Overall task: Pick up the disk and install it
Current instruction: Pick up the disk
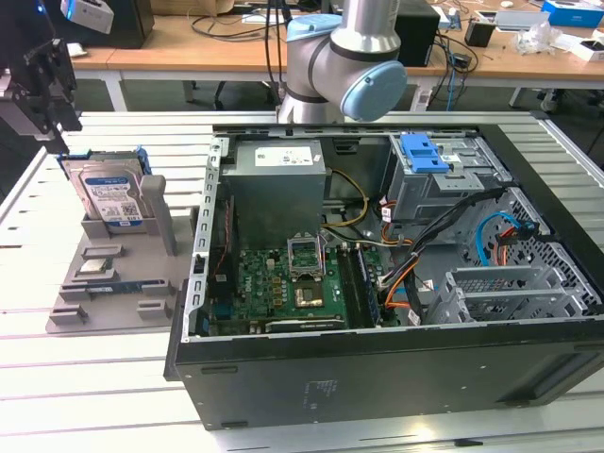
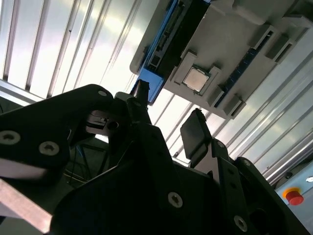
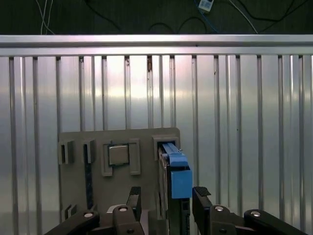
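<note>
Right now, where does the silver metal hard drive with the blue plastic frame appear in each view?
Exterior view: the disk stands upright in the grey holder, at the exterior view's left.
First wrist view: the disk edge-on, blue frame facing the camera.
Second wrist view: the disk edge-on at the holder's end.
Shared landmark: the square silver chip on the holder.

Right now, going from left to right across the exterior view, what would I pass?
End effector → disk → grey power-supply box → blue latch piece → blue cables.

Shiny metal disk (image 1: 109, 196) (blue plastic frame (image 3: 181, 182)), matt grey holder (image 1: 106, 283).
</note>
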`<state>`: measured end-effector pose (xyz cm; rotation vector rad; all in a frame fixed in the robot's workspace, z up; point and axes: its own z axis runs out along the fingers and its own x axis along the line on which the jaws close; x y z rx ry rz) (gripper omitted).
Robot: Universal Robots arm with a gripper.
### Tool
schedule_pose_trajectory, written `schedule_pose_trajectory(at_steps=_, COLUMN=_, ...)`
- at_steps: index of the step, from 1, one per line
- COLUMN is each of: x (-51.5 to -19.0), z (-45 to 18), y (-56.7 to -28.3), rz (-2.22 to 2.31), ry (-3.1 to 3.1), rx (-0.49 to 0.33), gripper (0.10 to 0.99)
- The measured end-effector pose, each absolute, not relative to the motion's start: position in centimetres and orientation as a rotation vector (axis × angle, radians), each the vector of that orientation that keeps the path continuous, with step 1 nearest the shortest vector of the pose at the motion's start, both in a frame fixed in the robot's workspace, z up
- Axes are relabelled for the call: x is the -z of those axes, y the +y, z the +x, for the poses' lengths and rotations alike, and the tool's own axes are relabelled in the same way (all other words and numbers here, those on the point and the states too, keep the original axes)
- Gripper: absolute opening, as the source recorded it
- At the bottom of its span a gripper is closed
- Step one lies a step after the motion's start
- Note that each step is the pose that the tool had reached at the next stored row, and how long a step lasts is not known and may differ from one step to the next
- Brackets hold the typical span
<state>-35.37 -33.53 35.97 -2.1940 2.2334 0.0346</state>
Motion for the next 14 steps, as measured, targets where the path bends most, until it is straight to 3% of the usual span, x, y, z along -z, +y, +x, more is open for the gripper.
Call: schedule_pose_trajectory(at_steps=14, x=-33.3, z=-34.6, y=-32.1, rz=-2.196, ry=2.236, rx=-0.030, gripper=0.541)
